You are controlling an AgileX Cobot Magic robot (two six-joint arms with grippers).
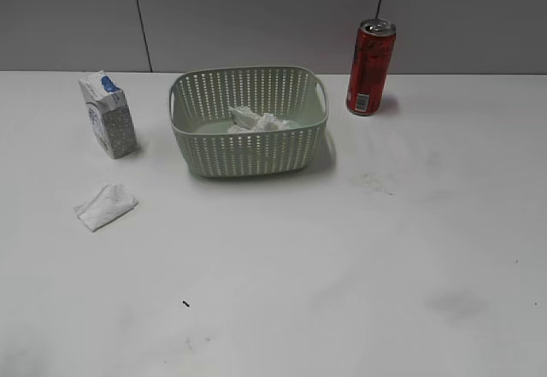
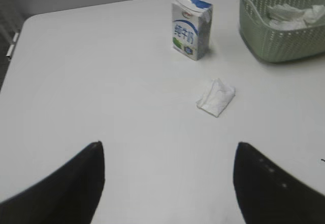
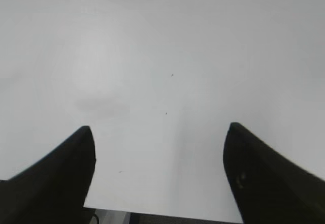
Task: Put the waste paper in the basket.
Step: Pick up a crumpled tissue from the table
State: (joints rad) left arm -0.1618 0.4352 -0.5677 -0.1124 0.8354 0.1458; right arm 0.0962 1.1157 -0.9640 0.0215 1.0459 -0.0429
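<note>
Right claw (image 3: pixel 160 148): two dark fingers (image 3: pixel 56 176) enter from the lower corners of the view, tips spread wide apart, nothing between them. Each finger is broad at the base and tapers to a blunt point.

Table (image 3: pixel 162 56): plain white surface filling nearly the whole view, lying below the claw. A few tiny dark specks sit near the middle, and a faint grey smudge shows to the left of centre. The near edge of the table runs along the bottom of the view between the two fingers, with a dark strip beneath it.
</note>
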